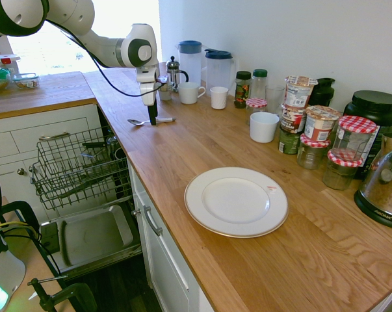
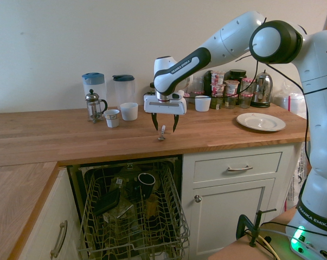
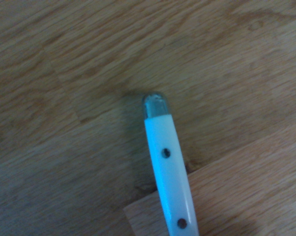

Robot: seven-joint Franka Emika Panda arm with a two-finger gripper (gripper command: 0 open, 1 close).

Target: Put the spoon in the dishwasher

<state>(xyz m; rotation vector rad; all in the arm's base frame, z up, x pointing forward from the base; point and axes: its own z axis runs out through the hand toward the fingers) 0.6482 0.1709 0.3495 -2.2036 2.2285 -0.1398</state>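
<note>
One gripper (image 2: 165, 129), its two fingers spread apart, hovers at the handle of one spoon (image 1: 143, 121) lying on the wooden countertop (image 1: 182, 146). The handle has a white grip with two rivets showing.

Kitchen, with open dishwasher (image 2: 133, 216).

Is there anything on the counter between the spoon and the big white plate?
Nothing; the first exterior view shows only bare wood on the counter between the spoon and the plate.
</note>
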